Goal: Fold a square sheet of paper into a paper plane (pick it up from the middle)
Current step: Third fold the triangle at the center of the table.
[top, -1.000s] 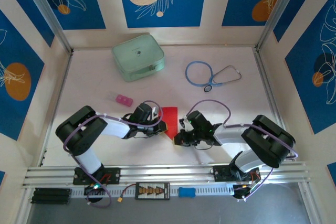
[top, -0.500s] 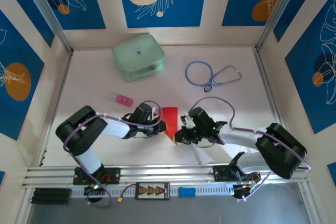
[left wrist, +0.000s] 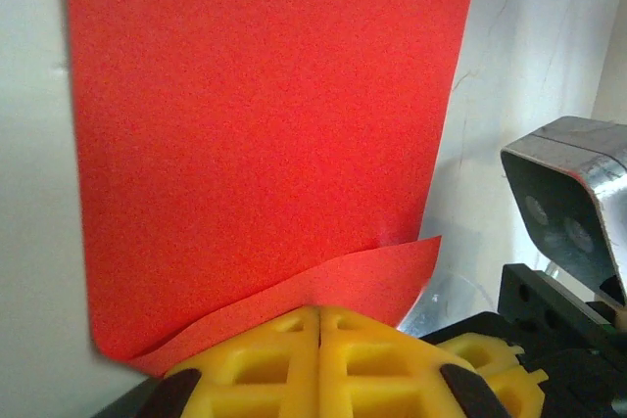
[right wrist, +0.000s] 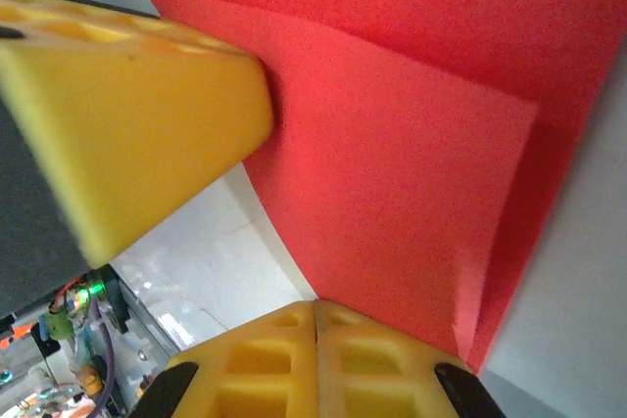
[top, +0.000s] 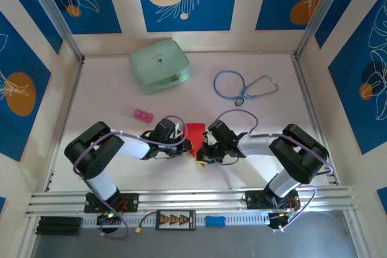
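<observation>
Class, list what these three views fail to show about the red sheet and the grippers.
- Top view: the square sheet of paper is partly covered by the left gripper and right gripper; creases too small to read.
- Left wrist view: its far edge is cut off by the frame; its near edge is behind the fingers.
- Right wrist view: a blurred yellow finger covers its left part.

The square sheet of paper [left wrist: 265,124]: far edge cut off ahead of the jaws; near edge hidden beneath the left gripper [left wrist: 319,325].
</observation>
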{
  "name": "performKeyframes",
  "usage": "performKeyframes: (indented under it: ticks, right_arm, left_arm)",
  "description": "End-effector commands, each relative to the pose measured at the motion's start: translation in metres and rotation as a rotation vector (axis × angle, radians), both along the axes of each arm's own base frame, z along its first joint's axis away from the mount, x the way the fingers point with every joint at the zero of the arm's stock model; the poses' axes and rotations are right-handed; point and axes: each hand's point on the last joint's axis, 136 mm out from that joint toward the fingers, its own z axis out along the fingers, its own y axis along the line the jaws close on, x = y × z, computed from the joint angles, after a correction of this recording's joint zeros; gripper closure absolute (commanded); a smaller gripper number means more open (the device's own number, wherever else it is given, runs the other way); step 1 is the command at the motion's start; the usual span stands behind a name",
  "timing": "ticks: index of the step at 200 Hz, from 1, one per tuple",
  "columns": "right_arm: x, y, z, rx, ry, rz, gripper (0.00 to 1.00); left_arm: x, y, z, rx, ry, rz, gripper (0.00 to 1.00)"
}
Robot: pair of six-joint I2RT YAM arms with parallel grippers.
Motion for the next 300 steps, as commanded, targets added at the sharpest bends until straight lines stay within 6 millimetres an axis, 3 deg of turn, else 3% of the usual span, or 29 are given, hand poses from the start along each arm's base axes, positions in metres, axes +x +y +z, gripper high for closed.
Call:
performKeyframes:
  ticks: [1,47,62,84,116,141,184,300]
  right_arm:
    - [-0.024,-0.026,-0.029,-0.076,0.094,-0.048,1.0]
    - [-0.028,-0.03,-0.034,-0.065,0.103,-0.063,1.0]
    - [-0.027,-0.029,-0.034,-0.057,0.106,-0.064,1.0]
    - [-0.027,-0.028,-0.036,-0.062,0.11,-0.068,1.0]
    - [-0.026,-0.028,-0.037,-0.066,0.112,-0.073,1.0]
    - [-0.028,-0.03,-0.039,-0.073,0.118,-0.074,1.0]
    - [-0.031,-0.034,-0.042,-0.094,0.119,-0.063,1.0]
    - [-0.039,-0.041,-0.05,-0.123,0.143,-0.055,1.0]
  left_arm:
    - [-0.005,0.003,-0.013,0.068,0.004,-0.041,1.0]
    - [0.008,-0.012,0.037,0.022,-0.132,-0.108,0.98]
    - [0.005,-0.008,0.042,0.033,-0.141,-0.104,0.98]
    - [-0.008,-0.002,0.035,0.061,-0.112,-0.116,1.0]
    - [-0.023,-0.009,0.021,0.052,-0.081,-0.141,1.0]
    - [-0.022,-0.012,0.006,0.057,-0.051,-0.128,1.0]
    - [-0.015,0.013,-0.026,0.192,-0.012,-0.05,1.0]
    - [0.015,0.039,-0.024,0.217,0.015,0.03,1.0]
